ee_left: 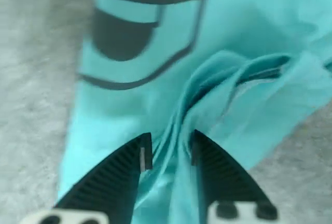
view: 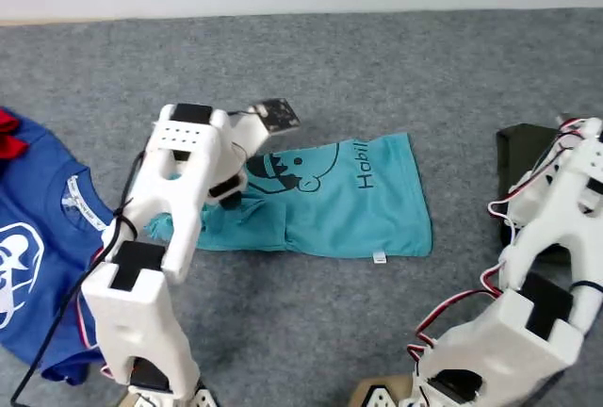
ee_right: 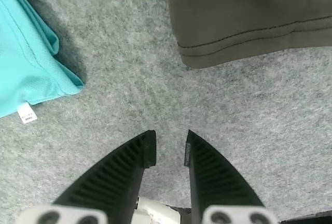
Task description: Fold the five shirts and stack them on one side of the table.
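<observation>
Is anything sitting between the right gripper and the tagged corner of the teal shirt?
Nothing visible. Only bare grey mat lies between the right gripper and the teal shirt. The dark shirt lies off to the other side, clear of that path.

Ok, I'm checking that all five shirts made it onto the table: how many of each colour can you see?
teal shirt: 1
blue shirt: 1
dark shirt: 1
red cloth at the edge, perhaps a shirt: 1
Total: 4
</observation>
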Tool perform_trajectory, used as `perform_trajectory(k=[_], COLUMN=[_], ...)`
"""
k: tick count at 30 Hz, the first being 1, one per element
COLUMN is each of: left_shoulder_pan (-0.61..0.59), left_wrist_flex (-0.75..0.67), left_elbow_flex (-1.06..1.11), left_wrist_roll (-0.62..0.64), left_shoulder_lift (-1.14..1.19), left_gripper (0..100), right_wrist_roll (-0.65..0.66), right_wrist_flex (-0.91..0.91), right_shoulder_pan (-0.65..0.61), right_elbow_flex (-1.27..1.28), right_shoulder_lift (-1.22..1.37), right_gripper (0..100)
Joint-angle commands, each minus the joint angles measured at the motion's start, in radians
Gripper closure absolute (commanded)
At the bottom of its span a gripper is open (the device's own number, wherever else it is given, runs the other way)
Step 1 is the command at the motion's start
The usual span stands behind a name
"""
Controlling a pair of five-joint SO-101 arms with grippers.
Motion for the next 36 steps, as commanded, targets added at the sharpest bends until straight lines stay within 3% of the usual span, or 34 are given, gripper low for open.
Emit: perform_trajectory(k=[1, 8, 13, 17, 26, 36], left_shoulder_pan=[-0.051, -0.137, -0.132, -0.086, -0.020, 0.009], left_wrist_flex=[-0.031, -0.011, 0.199, 0.374, 0.354, 0.146], left_elbow_flex=[-0.084, -0.239, -0.361, -0.387, -0.136, -0.041], left_wrist_roll=[-0.008, -0.008, -0.015, -0.103, -0.112, -0.112], left_shoulder_lift=[-0.014, -0.014, -0.015, -0.006, -0.003, -0.002], left_gripper=[86, 86, 87, 95, 96, 96], right_wrist_roll=[0.008, 0.000, 0.000, 0.000, 0.000, 0.000], right_wrist_flex=[0.027, 0.027, 0.027, 0.027, 0.024, 0.013], right_shoulder_pan=[0.004, -0.027, -0.079, -0.090, -0.088, -0.088], right_elbow_flex=[-0.008, -0.008, -0.008, -0.008, -0.008, -0.008], right_shoulder_lift=[-0.053, -0.053, -0.053, -0.053, -0.053, -0.053], right_gripper=[89.4, 89.4, 89.4, 89.4, 89.4, 89.4])
